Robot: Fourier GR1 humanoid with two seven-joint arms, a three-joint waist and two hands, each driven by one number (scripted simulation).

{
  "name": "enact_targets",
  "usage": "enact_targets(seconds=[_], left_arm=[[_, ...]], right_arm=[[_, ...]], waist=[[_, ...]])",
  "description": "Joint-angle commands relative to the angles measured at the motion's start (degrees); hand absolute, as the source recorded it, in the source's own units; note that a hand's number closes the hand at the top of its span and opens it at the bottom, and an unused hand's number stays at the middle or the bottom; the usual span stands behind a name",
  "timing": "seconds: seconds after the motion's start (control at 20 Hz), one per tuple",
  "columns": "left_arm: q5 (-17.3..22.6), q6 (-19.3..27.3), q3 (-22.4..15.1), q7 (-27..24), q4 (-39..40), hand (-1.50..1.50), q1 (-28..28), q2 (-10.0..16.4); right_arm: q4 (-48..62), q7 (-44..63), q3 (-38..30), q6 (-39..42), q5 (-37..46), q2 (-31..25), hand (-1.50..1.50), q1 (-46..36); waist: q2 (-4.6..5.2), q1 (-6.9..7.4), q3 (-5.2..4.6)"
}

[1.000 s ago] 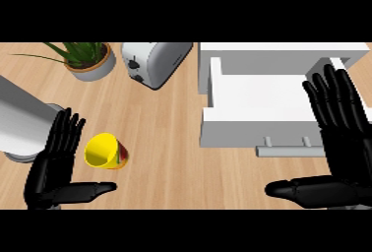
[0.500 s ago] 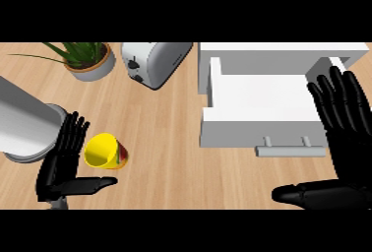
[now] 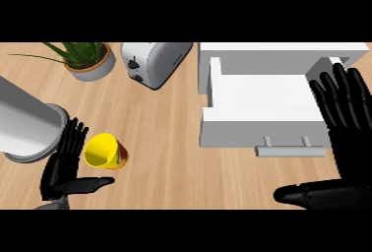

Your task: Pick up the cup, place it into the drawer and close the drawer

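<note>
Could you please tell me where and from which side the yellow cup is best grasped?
I would take the yellow cup round its side wall, below the rim, from the left, where the open left robot hand is beside it. The cup looks tilted, mouth up and leftward, so fingers and thumb could close across its body.

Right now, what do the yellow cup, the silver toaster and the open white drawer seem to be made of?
Yellow cup: glazed ceramic or plastic, smooth and brightly coloured; unclear which. Silver toaster: probably brushed metal, given its soft grey sheen. Open white drawer: matte painted wood or laminate, flat white without glare.
</note>
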Motion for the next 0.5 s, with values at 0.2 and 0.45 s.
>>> enact_targets(seconds=[0.2,0.45], left_arm=[[-2.3,2.2,1.3,-10.4,15.8,-1.5,-6.3,-0.5],[-0.5,-1.1,2.6,-12.1,19.6,-1.5,-6.8,2.7]], right_arm=[[-3.1,1.5,1.5,1.1,-0.3,0.1,-1.5,2.5],[-1.5,0.8,0.1,1.6,-0.8,-0.3,-1.5,1.6]], waist=[[0.05,-0.31,-0.03],[0.02,-0.15,-0.01]])
